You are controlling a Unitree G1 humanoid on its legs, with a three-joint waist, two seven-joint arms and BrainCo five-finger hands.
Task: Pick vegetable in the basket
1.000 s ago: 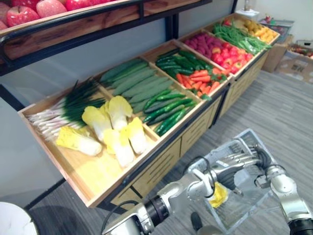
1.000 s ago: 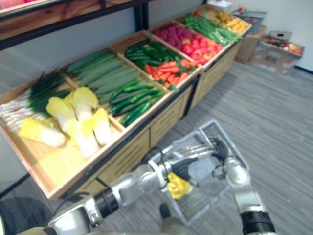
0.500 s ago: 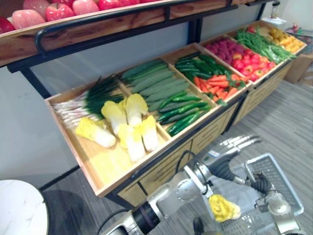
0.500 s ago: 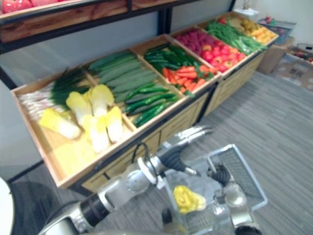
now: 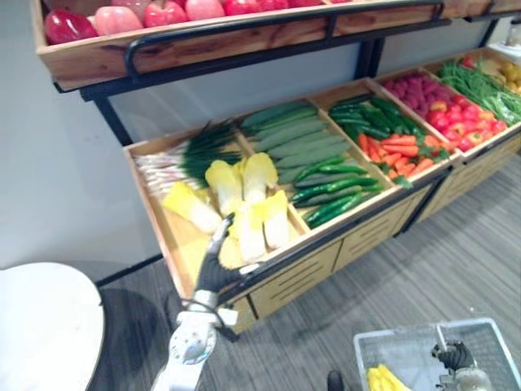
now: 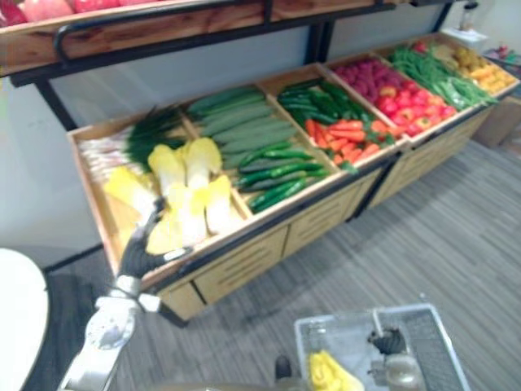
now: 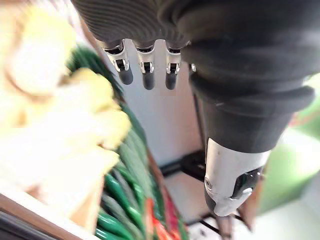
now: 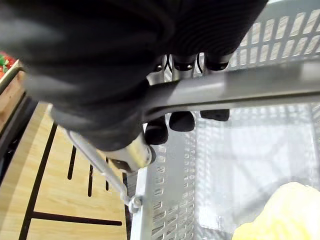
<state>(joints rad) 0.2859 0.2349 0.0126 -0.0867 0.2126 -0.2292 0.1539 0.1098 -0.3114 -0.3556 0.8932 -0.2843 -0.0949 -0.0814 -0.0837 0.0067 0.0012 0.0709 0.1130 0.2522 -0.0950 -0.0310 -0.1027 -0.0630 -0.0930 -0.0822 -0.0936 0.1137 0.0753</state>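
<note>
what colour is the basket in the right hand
Light grey, with perforated walls; the right wrist view shows the basket best, gripped by the right hand.

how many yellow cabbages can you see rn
6. Five cabbages lie in the leftmost wooden bin beside the green onions; one lies in the basket. More could be hidden behind the left robot hand.

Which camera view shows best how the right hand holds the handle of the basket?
The right wrist view: seen close, the right hand curls its fingers round the grey handle of the basket. Both eye views show that hand from above, far off, at the lower edge.
</note>
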